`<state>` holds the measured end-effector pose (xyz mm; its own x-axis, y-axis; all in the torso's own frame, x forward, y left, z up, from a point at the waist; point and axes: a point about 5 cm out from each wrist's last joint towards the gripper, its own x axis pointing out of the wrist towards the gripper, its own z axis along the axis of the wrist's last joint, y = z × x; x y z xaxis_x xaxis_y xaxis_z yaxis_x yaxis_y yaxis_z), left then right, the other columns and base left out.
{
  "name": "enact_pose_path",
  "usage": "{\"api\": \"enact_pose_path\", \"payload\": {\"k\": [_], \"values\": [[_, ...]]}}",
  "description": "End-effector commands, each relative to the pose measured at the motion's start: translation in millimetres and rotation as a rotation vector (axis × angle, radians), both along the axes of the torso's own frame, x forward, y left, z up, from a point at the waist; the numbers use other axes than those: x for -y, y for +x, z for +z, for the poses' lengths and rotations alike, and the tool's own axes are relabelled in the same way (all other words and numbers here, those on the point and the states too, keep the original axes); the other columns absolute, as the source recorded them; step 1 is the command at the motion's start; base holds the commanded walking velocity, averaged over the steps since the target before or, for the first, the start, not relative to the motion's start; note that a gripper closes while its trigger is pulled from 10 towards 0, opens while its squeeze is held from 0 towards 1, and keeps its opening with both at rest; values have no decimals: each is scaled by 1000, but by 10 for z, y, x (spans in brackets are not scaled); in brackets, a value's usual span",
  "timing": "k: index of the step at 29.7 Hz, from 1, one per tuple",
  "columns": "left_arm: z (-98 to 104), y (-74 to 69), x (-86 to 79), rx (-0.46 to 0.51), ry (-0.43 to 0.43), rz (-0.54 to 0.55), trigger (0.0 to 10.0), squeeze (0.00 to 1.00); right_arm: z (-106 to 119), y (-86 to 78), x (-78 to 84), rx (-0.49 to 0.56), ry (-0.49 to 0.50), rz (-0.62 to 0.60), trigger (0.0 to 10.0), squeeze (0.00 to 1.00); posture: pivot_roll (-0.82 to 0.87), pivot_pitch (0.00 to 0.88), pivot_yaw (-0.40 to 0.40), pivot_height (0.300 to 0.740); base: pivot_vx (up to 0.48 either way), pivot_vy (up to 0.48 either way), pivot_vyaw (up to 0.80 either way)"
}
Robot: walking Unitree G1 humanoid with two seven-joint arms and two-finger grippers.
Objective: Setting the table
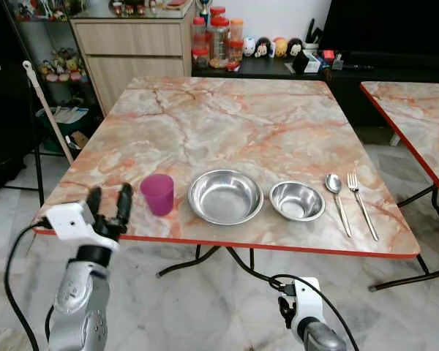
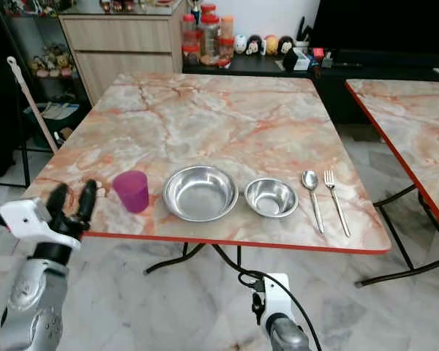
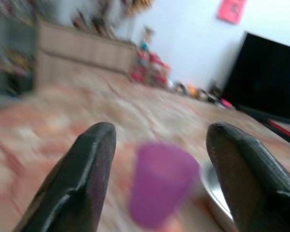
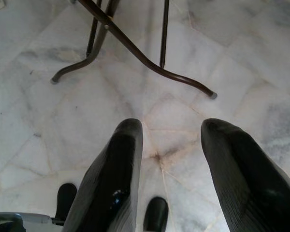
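Observation:
A purple cup stands near the front edge of the marble table. To its right lie a large steel bowl, a small steel bowl, a spoon and a fork in a row. My left gripper is raised at the table's front left corner, open, a little left of the cup; the left wrist view shows the cup ahead between the fingers. My right gripper hangs open below the table edge, pointing at the floor.
A second marble table stands to the right. A cabinet and a low dark shelf with jars are behind the table. A broom handle leans at the left. The table's metal legs cross over the tiled floor.

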<state>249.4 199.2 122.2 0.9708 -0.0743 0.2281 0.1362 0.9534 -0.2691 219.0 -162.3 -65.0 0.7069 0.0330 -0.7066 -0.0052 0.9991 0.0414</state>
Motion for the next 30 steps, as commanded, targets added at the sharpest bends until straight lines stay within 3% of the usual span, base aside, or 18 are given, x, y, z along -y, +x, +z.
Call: {"api": "enact_pose_path", "payload": {"k": [1, 3, 4, 10, 13, 14, 15, 16, 18, 24, 30], "values": [[27, -39, 19, -12, -12, -61, 10000, 1000, -3, -5, 1, -4, 1, -5, 10000, 0, 152, 0, -13, 740, 0, 0, 0], [17, -115, 64, -49, -34, -157, 10000, 1000, -7, -8, -16, -6, 0, 7, 10000, 0, 160, 0, -12, 740, 0, 0, 0], [4, -130, 71, -67, -30, -182, 10000, 0, -8, -10, -21, -7, 0, 10, 10000, 0, 162, 0, -10, 740, 0, 0, 0], [-76, -120, 127, -137, -5, -255, 10000, 0, -14, -17, -46, -10, 3, 18, 10000, 0, 160, 0, -4, 740, 0, 0, 0], [-131, -55, 240, -180, -69, -304, 10000, 0, -18, -23, -58, -12, 3, 21, 10000, 0, 158, 0, 0, 740, 0, 0, 0], [-221, 6, 341, -227, -61, -328, 10000, 0, -25, -32, -72, -16, 2, 25, 10000, 0, 151, 0, 4, 740, 0, 0, 0], [-221, 6, 341, -227, -61, -328, 10000, 0, -25, -32, -72, -16, 2, 25, 10000, 0, 151, 0, 4, 740, 0, 0, 0], [-302, 51, 390, -257, -3, -317, 10000, 0, -28, -37, -79, -17, 1, 28, 10000, 0, 145, 0, 8, 740, 0, 0, 0], [-368, 117, 472, -296, -1, -316, 10000, 0, -29, -40, -78, -15, 3, 18, 10000, 0, 128, 0, 15, 740, 0, 0, 0], [-339, 217, 614, -334, -39, -350, 10000, 0, -32, -48, -54, -15, 1, -1, 10000, 0, 116, 0, 23, 740, 0, 0, 0], [-310, 432, 691, -400, -43, -302, 10000, 0, -34, -59, -22, -9, 6, -27, 10000, 0, 108, 0, 26, 740, 0, 0, 0]]}}
